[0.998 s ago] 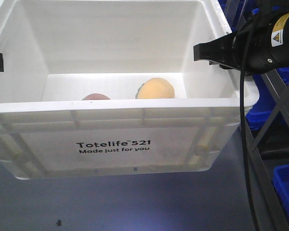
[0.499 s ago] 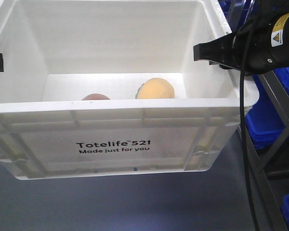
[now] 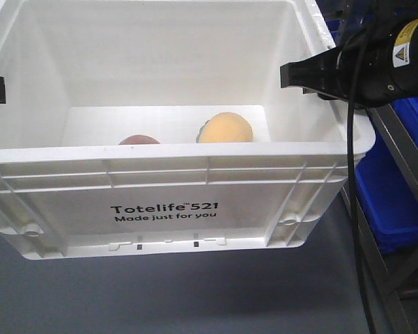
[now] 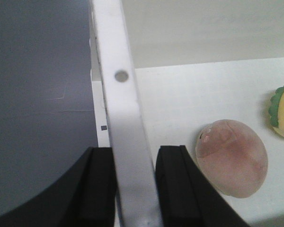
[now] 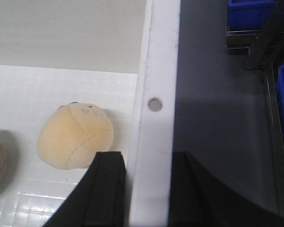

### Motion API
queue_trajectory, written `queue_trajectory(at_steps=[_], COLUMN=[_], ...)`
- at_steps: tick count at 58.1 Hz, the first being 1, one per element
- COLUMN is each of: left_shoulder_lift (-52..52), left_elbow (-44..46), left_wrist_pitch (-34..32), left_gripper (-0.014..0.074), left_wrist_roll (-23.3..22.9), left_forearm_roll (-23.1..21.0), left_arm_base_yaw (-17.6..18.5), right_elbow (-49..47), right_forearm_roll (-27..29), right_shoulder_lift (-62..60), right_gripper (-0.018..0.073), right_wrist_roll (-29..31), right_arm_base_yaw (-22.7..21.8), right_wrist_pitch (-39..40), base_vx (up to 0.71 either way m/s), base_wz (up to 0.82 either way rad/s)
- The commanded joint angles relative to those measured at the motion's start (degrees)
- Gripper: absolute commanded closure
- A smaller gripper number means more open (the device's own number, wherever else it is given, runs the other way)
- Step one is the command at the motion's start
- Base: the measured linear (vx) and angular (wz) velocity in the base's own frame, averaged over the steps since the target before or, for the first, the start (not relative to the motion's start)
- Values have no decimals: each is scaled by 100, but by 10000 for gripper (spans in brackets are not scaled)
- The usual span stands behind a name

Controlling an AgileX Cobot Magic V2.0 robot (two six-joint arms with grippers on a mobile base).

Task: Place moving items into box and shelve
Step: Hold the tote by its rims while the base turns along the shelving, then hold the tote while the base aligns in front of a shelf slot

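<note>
Item one: box [image 3: 160,170], large, white, rectangular plastic, with a ribbed rim and black print "Totelife 521 Made just for you" on the near long wall. It is open at the top and fills most of the front view, with dark grey floor [image 3: 195,299] showing below it. Item two: pale yellow-orange fruit [image 3: 225,129], rounded and matte with faint seams and a green patch at one end. It lies on the box bottom toward the right side wall, close to that wall but not visibly touching it. Item three: reddish-brown fruit [image 3: 139,140], rounded and pinkish on top, also on the box bottom. It sits to the left of the pale one and apart from it, and in the front view only its top shows above the near rim. Item four: left gripper [image 4: 136,156], black, set astride the rim of the box's left side wall. Its fingers [image 4: 102,184] are clamped on that rim, one outside the wall and one inside. Item five: right gripper [image 5: 149,158], black, with a yellow warning label on the arm behind it. It is set the same way on the right side wall, its fingers [image 5: 106,189] pressed against both faces of the rim, the inner one just beside the pale fruit. A small round hole marks each rim ahead of the fingers. Item six: cable [image 3: 350,181], black, hanging from the right arm down past the box's right end. Item seven: blue bins [image 3: 390,202], on a grey metal shelf frame [image 3: 397,160] to the right of the box and well apart from the fruits.
</note>
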State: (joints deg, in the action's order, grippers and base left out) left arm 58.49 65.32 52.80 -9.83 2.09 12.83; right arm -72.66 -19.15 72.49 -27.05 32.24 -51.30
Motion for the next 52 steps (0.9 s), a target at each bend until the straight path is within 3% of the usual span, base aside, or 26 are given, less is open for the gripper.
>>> queue_trajectory(at_steps=[1,22,52], left_shoulder_lift=[-183,-183,-183], left_elbow=[237,237,237], left_wrist_pitch=[-841,-841,-841], left_gripper=[456,456,456], left_wrist_roll=[156,156,156], left_forearm_roll=[111,111,111], left_arm_base_yaw=[55,55,55], right_elbow=[-241,-241,-241], right_forearm_roll=[-459,-459,-459], right_shoulder_lift=[-193,-193,-193], right_gripper=[447,447,447], right_wrist_roll=[59,59,59], right_arm_base_yaw=[-14,-14,-14], right_wrist_pitch=[692,694,688], base_vx=[26,21,10], base_wz=[2,16,40])
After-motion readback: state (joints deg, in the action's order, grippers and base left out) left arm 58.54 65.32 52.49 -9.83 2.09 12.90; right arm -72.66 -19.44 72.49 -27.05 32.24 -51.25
